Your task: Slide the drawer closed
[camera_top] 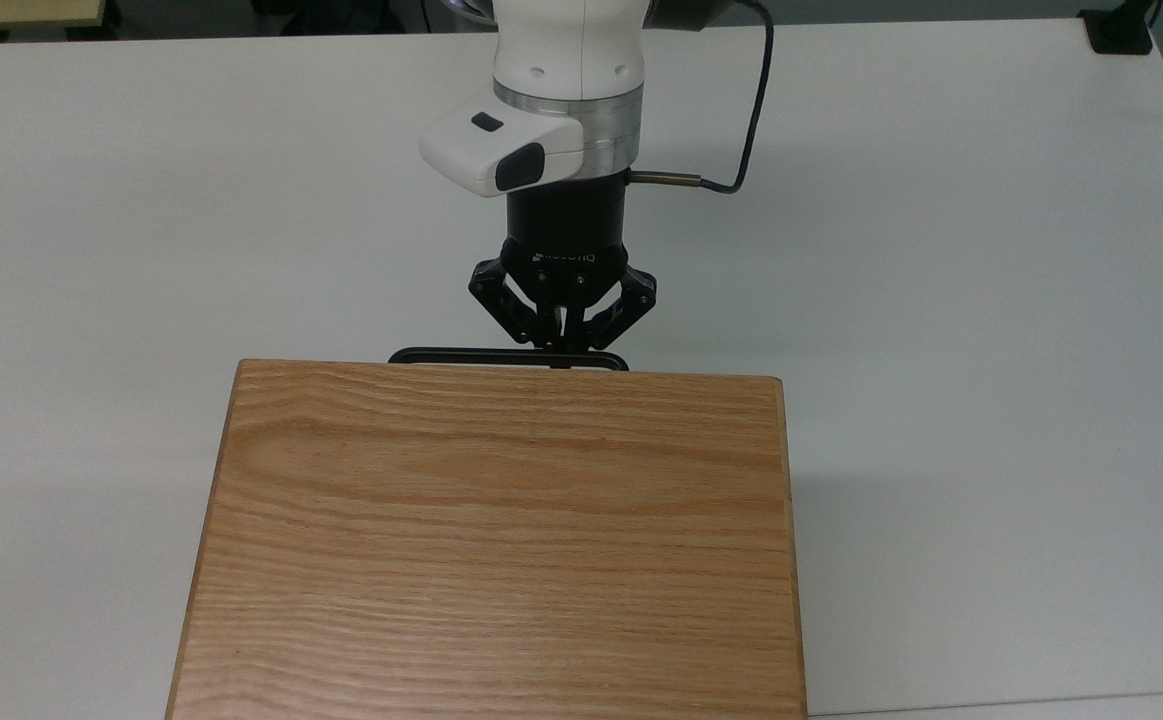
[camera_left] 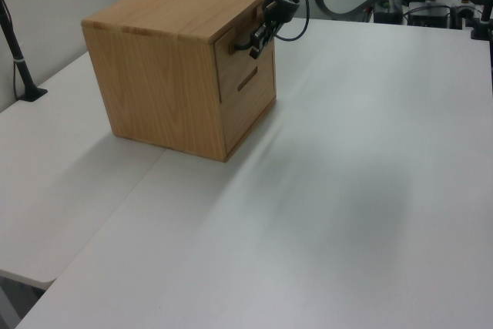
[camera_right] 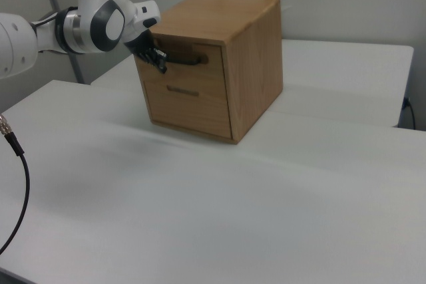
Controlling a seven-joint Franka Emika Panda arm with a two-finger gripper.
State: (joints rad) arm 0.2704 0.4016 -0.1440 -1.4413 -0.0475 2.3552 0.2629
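Note:
The drawer sits pushed in, its oak front panel flush with the cabinet's face. In the top view the drawer's black bar handle pokes out past the cabinet's top edge. My gripper comes at the handle from the far side of the table, its black fingers drawn together on the bar right of its middle. The left view shows the gripper against the upper front of the box, and the right view has the gripper at the left end of the handle.
The oak cabinet stands on a white table. A lower drawer front with a slot sits below the top one. A cable trails off my wrist. A black post stands at the left view's left edge.

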